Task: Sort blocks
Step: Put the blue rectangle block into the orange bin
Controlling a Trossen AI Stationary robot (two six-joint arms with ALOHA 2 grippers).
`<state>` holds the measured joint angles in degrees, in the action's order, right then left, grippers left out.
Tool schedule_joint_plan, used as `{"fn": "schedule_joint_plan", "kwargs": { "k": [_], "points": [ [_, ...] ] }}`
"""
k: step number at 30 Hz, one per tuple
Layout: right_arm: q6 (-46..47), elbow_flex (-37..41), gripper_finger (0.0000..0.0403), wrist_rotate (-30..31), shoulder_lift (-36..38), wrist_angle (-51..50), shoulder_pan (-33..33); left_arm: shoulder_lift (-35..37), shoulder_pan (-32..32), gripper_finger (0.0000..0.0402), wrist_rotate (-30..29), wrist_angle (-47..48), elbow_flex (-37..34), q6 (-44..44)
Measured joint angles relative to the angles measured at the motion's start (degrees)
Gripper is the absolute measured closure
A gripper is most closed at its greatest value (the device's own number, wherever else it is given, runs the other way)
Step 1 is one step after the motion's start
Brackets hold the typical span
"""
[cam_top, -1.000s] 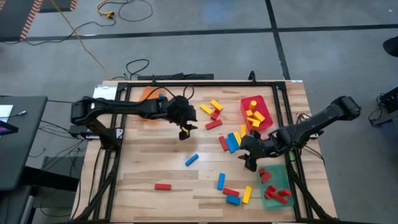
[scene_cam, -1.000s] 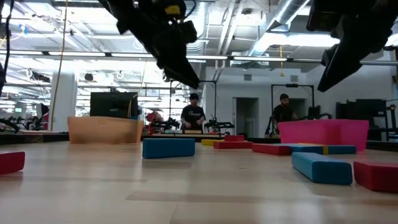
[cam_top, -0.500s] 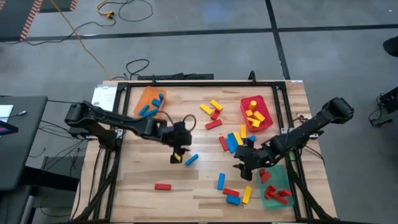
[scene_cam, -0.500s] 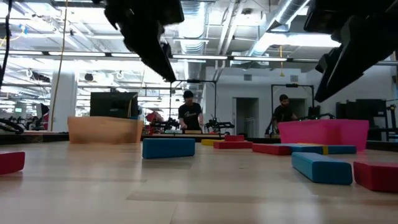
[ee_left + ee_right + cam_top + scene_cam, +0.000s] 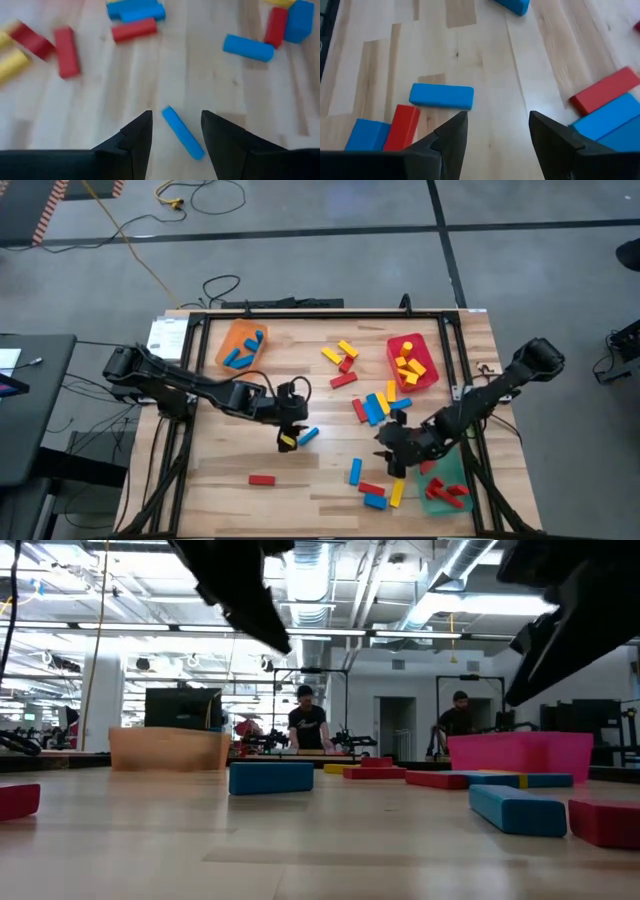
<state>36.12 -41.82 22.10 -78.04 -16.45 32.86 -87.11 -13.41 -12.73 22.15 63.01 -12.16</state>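
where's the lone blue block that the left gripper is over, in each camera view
High view: the blue block lies mid-table, just right of the left gripper.
Low view: the blue block lies side-on at centre, with the arm overhead.
Left wrist view: the blue block lies diagonally between the open fingers.
Right wrist view: cannot tell which block it is.
Shared landmark: the orange tray, tan in the low view.
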Motion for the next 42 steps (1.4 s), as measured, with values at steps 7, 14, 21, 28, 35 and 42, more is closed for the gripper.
{"fn": "schedule_joint_plan", "kwargs": {
  "k": [7, 14, 21, 28, 35, 42],
  "points": [
    [-5.3, 0.0, 0.0177, 6.1, 0.0, 2.9, 3.7, 0.0, -2.7, 0.0236, 1.8, -1.6, -4.2, -4.4],
    [-7.6, 0.0, 0.0177, 8.7, 0.0, 3.9, 4.3, 0.0, -2.8, 0.0236, 0.4, -8.1, -7.6, -3.9],
    [-7.7, 0.0, 0.0177, 11.6, 0.0, 5.1, 4.1, 0.0, -2.8, 0.0236, -5.5, -10.3, -7.9, 1.2],
    [-8.3, 0.0, 0.0177, 15.6, 0.0, 6.9, 4.0, 0.0, -2.3, 0.0236, -5.6, -16.4, -7.9, 9.4],
    [-7.7, 0.0, 0.0177, 15.6, 0.0, 7.3, 3.8, 0.0, -1.0, 0.0236, -5.6, -17.8, -7.9, 11.9],
    [-7.7, 0.0, 0.0177, 15.6, 0.0, 7.8, 4.1, 0.0, -0.9, 0.0236, -4.4, -19.5, -7.9, 11.8]
  ]
}}
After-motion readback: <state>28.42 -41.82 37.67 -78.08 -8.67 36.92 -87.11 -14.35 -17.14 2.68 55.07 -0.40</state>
